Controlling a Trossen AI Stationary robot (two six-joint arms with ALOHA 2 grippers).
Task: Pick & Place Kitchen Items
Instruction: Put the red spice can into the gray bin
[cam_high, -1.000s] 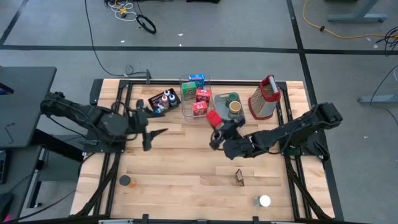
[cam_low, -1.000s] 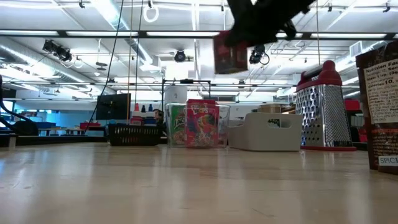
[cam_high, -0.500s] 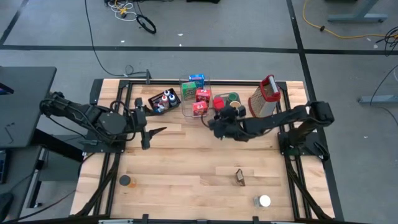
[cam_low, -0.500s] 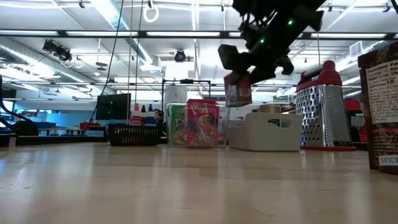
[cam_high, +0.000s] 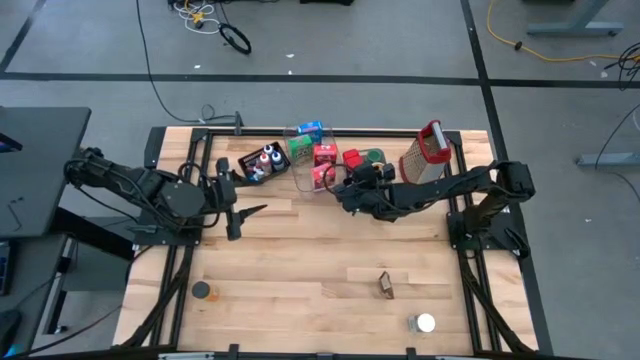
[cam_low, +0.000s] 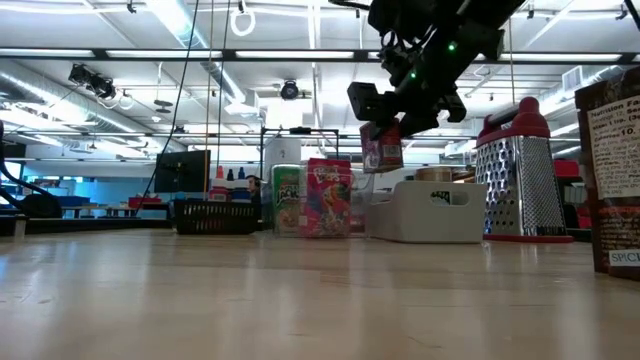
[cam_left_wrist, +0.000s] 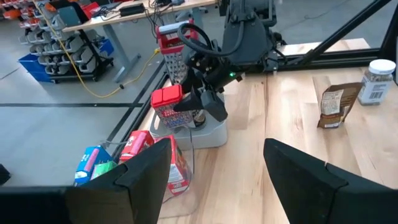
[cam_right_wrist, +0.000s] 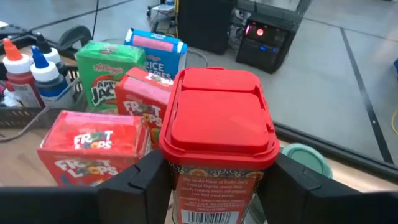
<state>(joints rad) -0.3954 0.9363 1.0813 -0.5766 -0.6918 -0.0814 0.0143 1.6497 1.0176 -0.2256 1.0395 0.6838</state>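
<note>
My right gripper (cam_right_wrist: 214, 183) is shut on a jar with a red lid (cam_right_wrist: 217, 127). It holds the jar in the air at the grey tray's (cam_high: 378, 172) left end, beside the clear bin (cam_high: 300, 168). The bin holds cereal boxes: green (cam_right_wrist: 109, 84), blue (cam_right_wrist: 155, 53) and red (cam_right_wrist: 90, 152). In the low view the jar (cam_low: 382, 150) hangs above table height. A black tray of small bottles (cam_high: 262, 160) sits left of the bin. My left gripper (cam_high: 250, 212) is open and waits over the table's left part. My right gripper pinches the jar's body just under the red lid (cam_right_wrist: 186, 186), with one finger (cam_right_wrist: 134, 183) on each side. The fingers come from the table's right, slanting down. The jar is lifted clear and stands nearly upright.
A metal grater with a red handle (cam_high: 425, 155) stands right of the grey tray, which holds a round can (cam_high: 377, 170). A brown packet (cam_high: 385, 285), a white-lidded jar (cam_high: 425, 322) and a dark can (cam_high: 202, 290) lie near the near edge.
My right gripper has carried the red-lidded jar toward the table's far edge, from mid-table up to the grey tray and clear bin, and lowered it somewhat. The cereal boxes in the clear bin have shifted slightly.
</note>
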